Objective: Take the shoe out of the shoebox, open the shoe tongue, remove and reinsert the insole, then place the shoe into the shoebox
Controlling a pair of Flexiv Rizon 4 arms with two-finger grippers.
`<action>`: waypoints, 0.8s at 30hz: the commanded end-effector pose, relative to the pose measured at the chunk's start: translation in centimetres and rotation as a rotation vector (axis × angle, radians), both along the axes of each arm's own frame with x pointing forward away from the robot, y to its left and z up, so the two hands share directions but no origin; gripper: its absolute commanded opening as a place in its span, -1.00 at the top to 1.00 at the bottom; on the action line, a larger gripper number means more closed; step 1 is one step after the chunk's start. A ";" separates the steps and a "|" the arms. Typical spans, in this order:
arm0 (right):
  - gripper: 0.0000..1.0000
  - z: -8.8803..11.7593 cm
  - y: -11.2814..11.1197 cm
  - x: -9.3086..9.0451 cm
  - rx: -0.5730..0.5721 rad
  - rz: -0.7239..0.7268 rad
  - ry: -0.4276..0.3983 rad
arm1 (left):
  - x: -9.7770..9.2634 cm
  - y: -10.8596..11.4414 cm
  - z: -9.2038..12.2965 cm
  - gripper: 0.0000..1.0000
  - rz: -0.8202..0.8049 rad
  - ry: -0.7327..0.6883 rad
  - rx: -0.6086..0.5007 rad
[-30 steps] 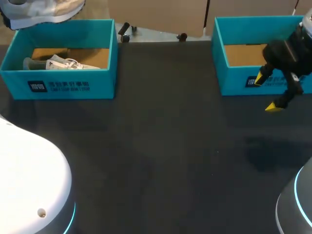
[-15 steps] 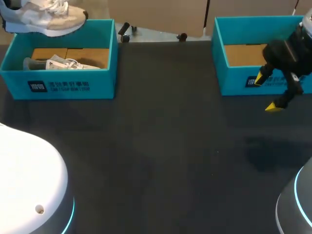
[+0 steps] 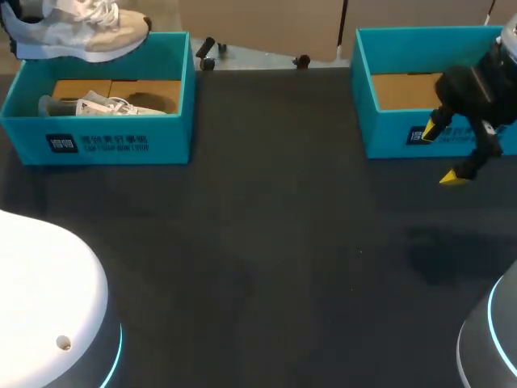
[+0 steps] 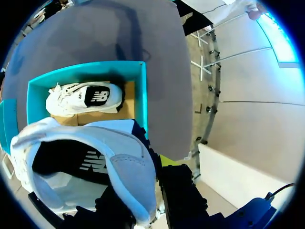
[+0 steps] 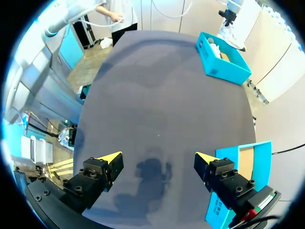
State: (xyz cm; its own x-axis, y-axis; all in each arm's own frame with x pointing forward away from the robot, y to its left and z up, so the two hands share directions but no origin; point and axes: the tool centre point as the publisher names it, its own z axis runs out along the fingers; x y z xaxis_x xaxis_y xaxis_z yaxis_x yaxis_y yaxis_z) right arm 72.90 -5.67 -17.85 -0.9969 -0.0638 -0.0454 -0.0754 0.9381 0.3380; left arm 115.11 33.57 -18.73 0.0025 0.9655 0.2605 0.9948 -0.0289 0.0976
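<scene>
A grey and white shoe (image 3: 79, 31) hangs above the back edge of the left teal shoebox (image 3: 97, 141), toe pointing right. In the left wrist view my left gripper (image 4: 147, 183) is shut on the heel collar of that shoe (image 4: 86, 162), and one yellow fingertip (image 4: 167, 160) shows beside it. A second white shoe (image 4: 86, 98) lies on its side in the box (image 4: 140, 90) below. My right gripper (image 3: 447, 153) hovers open and empty in front of the right teal shoebox (image 3: 388, 137).
The right shoebox (image 5: 240, 174) holds only its brown cardboard floor. Dark tabletop (image 3: 275, 242) stretches between the two boxes. My arms' white bases stand at the near left corner (image 3: 44, 299) and the near right corner (image 3: 493, 339).
The held shoe has come lower into the head view and shifted slightly right above the left box. The right arm has not moved.
</scene>
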 end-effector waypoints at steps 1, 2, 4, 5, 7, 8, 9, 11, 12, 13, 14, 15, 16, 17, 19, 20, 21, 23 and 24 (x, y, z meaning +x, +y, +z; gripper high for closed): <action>-1.00 0.0 0.0 0.1 -0.001 0.000 0.001 | -0.1 0.0 0.1 1.00 -0.001 -0.004 -0.001; -1.00 0.0 0.0 0.1 -0.001 0.000 0.001 | -0.1 0.0 0.1 1.00 -0.001 -0.004 -0.001; -1.00 0.0 0.0 0.1 -0.001 0.000 0.001 | -0.1 0.0 0.1 1.00 -0.001 -0.004 -0.001; -1.00 0.0 0.0 0.1 -0.001 0.000 0.001 | -0.1 0.0 0.1 1.00 -0.001 -0.004 -0.001; -1.00 0.0 0.0 0.1 -0.001 0.000 0.001 | -0.1 0.0 0.1 1.00 -0.001 -0.004 -0.001; -1.00 0.0 0.0 0.1 -0.001 0.000 0.001 | -0.1 0.0 0.1 1.00 -0.001 -0.004 -0.001; -1.00 0.0 0.0 0.1 -0.001 0.000 0.001 | -0.1 0.0 0.1 1.00 -0.001 -0.004 -0.001; -1.00 0.0 0.0 0.1 -0.001 0.000 0.001 | 0.3 -0.4 -0.9 1.00 -0.007 0.016 -0.009; -1.00 0.0 0.0 0.1 -0.001 0.000 0.001 | 0.4 -0.5 -1.2 1.00 -0.009 0.019 0.000; -1.00 0.0 0.0 0.1 -0.001 0.000 0.001 | 0.4 -0.7 -1.7 1.00 -0.017 0.029 -0.002; -1.00 0.0 0.0 0.1 -0.001 0.000 0.001 | 0.4 -0.9 -2.2 1.00 -0.026 0.034 0.015; -1.00 0.0 0.0 0.1 -0.001 0.000 0.001 | 0.4 -1.1 -2.7 1.00 -0.033 0.039 0.019; -1.00 0.0 0.0 0.1 -0.001 0.000 0.001 | 0.5 -1.2 -3.2 1.00 -0.036 0.042 0.016; -1.00 0.0 0.0 0.1 -0.001 0.000 0.001 | 0.7 -1.4 -3.8 1.00 -0.037 0.051 0.037; -1.00 0.0 0.0 0.1 -0.001 0.000 0.001 | 0.9 -1.5 -4.6 1.00 -0.042 0.052 0.022; -1.00 0.0 0.0 0.1 -0.001 0.000 0.001 | 1.0 -1.5 -4.9 1.00 -0.037 0.046 0.028; -1.00 0.0 0.0 0.1 -0.001 0.000 0.001 | 1.1 -1.5 -5.1 1.00 -0.041 0.046 0.022; -1.00 0.0 0.0 0.1 -0.001 0.000 0.001 | 1.5 -1.7 -5.7 1.00 -0.034 0.037 0.023; -1.00 0.0 0.0 0.1 -0.001 0.000 0.001 | 1.6 -1.7 -5.9 1.00 -0.034 0.041 0.021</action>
